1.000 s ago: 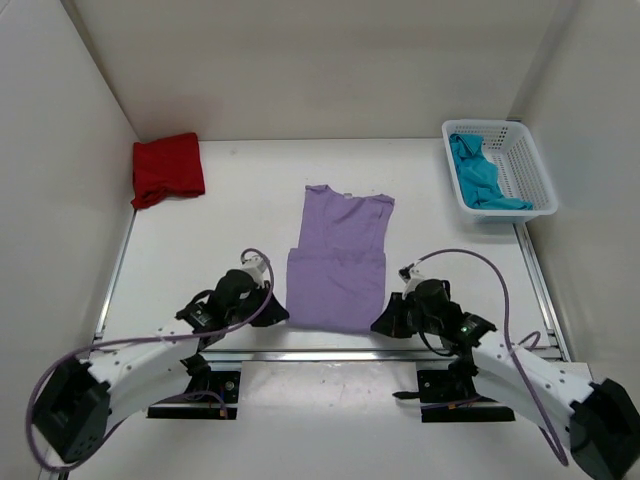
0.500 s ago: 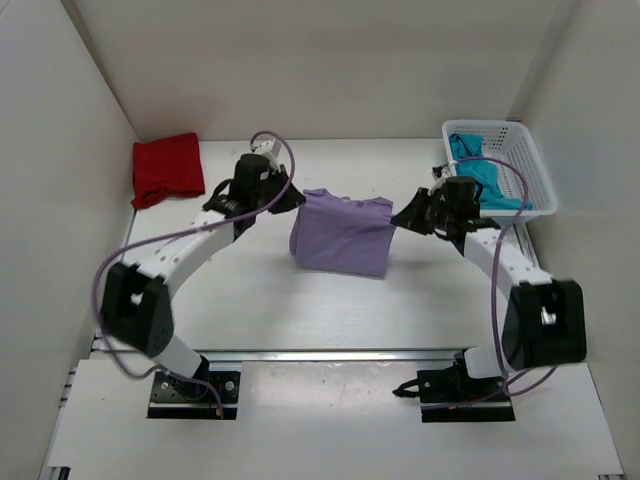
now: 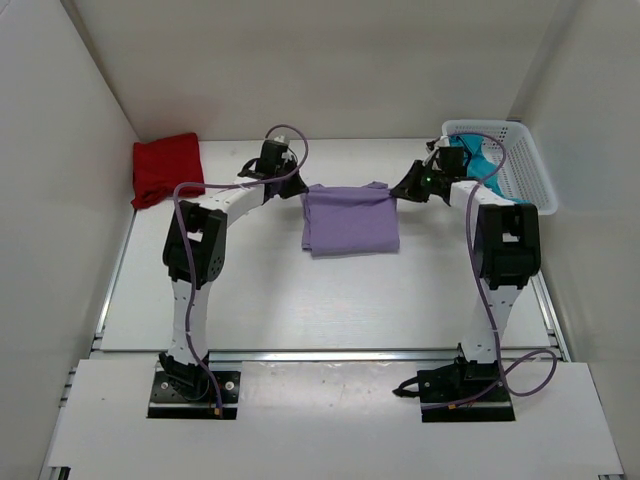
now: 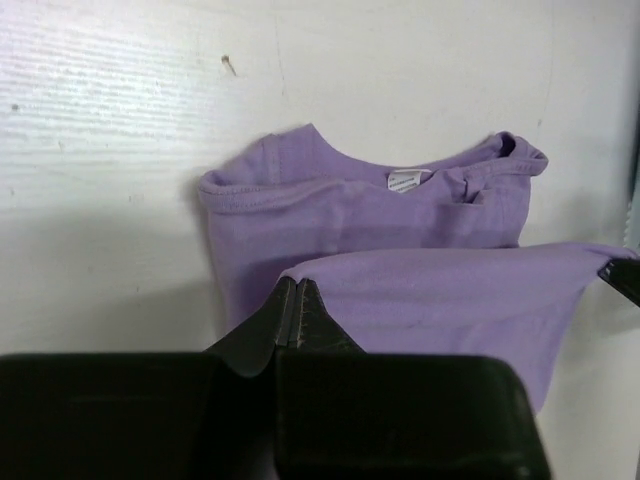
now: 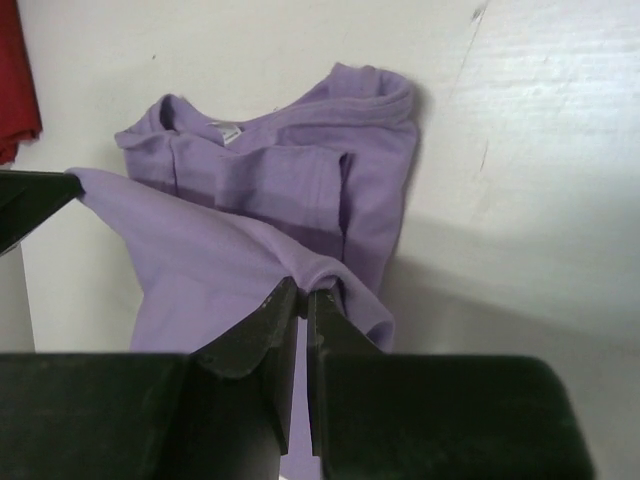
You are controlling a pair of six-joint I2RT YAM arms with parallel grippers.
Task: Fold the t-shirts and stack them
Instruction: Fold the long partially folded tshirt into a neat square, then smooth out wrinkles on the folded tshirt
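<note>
You have three t-shirts to count: one dark red t-shirt [image 3: 167,170] at the upper left of the overhead view, one lavender t-shirt [image 3: 350,222] in the middle, and one teal t-shirt [image 3: 478,160] at the upper right (only part of it shows). There is one white lattice basket [image 3: 535,190], also at the upper right, and one tabletop [image 3: 300,290] under everything.

You have two arms, the left arm [image 3: 190,250] and the right arm [image 3: 505,245]. There are two grippers, the left gripper [image 3: 299,192] and the right gripper [image 3: 399,194], each with two fingers. The lavender t-shirt's collar carries one small white label [image 4: 403,181].
</note>
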